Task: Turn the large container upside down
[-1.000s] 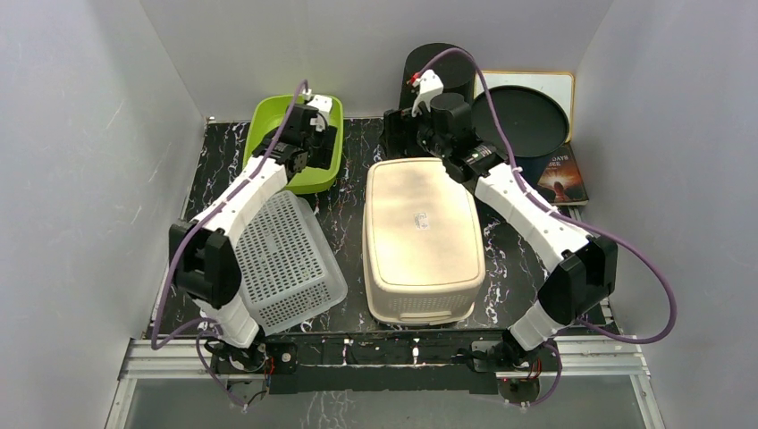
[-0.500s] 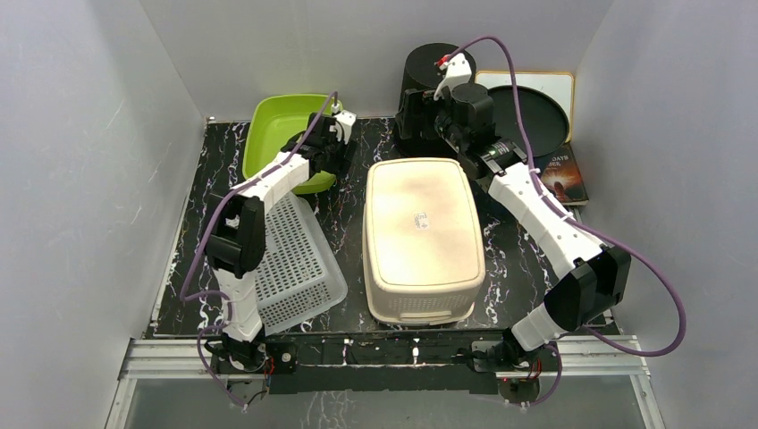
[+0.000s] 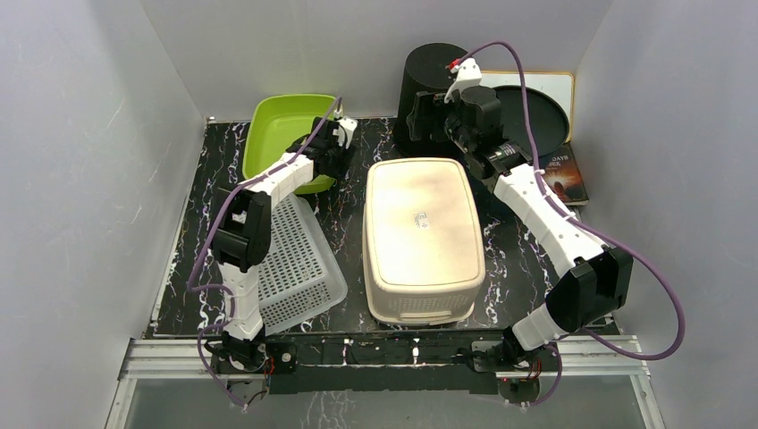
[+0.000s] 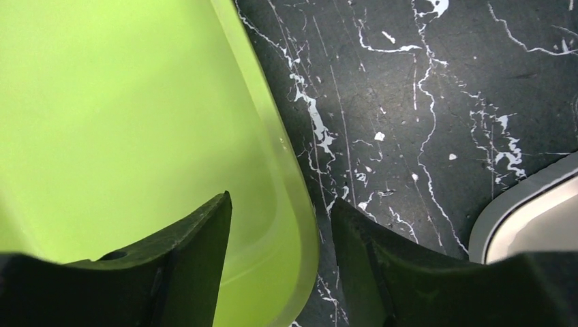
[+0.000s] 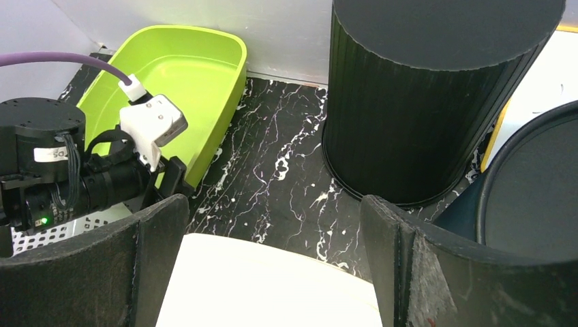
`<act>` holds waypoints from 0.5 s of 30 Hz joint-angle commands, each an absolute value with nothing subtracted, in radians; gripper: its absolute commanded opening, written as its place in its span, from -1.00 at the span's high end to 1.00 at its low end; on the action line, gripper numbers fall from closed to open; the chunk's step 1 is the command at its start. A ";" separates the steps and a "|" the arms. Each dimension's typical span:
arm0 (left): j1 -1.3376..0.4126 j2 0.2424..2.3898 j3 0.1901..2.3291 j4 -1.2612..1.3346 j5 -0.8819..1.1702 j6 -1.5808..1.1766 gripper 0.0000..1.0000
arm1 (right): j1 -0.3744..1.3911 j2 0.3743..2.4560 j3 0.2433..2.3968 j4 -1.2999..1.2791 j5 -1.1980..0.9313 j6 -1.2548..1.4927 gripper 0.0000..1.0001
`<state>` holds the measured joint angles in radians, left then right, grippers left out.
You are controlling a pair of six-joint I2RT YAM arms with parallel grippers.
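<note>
The large beige container (image 3: 420, 237) lies bottom up in the middle of the table, a small sticker on its base. Its far edge shows in the right wrist view (image 5: 272, 286) and a corner in the left wrist view (image 4: 538, 218). My right gripper (image 3: 444, 143) is open and empty, hovering just above that far edge (image 5: 274, 201), touching nothing. My left gripper (image 3: 338, 147) is open, its jaws straddling the right rim of the green tub (image 4: 102, 102) without closing on it (image 4: 279, 204).
The green tub (image 3: 286, 134) stands at the back left. A black ribbed cylinder (image 3: 429, 76) stands just behind the container, close to my right gripper (image 5: 422, 102). A white perforated basket (image 3: 290, 259) lies tilted at the left. A black round tray (image 3: 536, 112) and a book (image 3: 559, 174) lie at the back right.
My left gripper moved down and slightly right, to the green tub's right rim. My right gripper moved back and to the right, away from the container's far edge. The container has not moved.
</note>
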<state>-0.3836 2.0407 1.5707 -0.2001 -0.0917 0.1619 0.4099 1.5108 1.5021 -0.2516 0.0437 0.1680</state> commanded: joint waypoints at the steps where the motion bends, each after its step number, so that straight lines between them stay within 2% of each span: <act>1: -0.390 2.046 1.581 -0.205 -0.144 0.181 0.10 | 0.400 1.461 1.496 -0.183 0.034 0.192 -0.95; 3: -0.390 2.058 1.582 -0.212 -0.160 0.180 0.40 | 0.400 1.460 1.499 -0.190 0.035 0.193 -0.96; 7: -0.390 2.073 1.579 -0.211 -0.177 0.179 0.77 | 0.398 1.458 1.501 -0.205 0.042 0.189 -0.96; 8: -0.390 2.075 1.575 -0.207 -0.176 0.179 1.00 | 0.399 1.456 1.499 -0.207 0.042 0.187 -0.96; 15: -0.390 2.028 1.568 -0.205 -0.175 0.183 1.00 | 0.396 1.442 1.470 -0.210 0.052 0.175 -0.96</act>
<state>-0.3950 2.0544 1.5703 -0.2031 -0.1791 0.1371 0.4034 1.4944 1.4868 -0.2523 0.0418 0.1848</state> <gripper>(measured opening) 0.079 0.980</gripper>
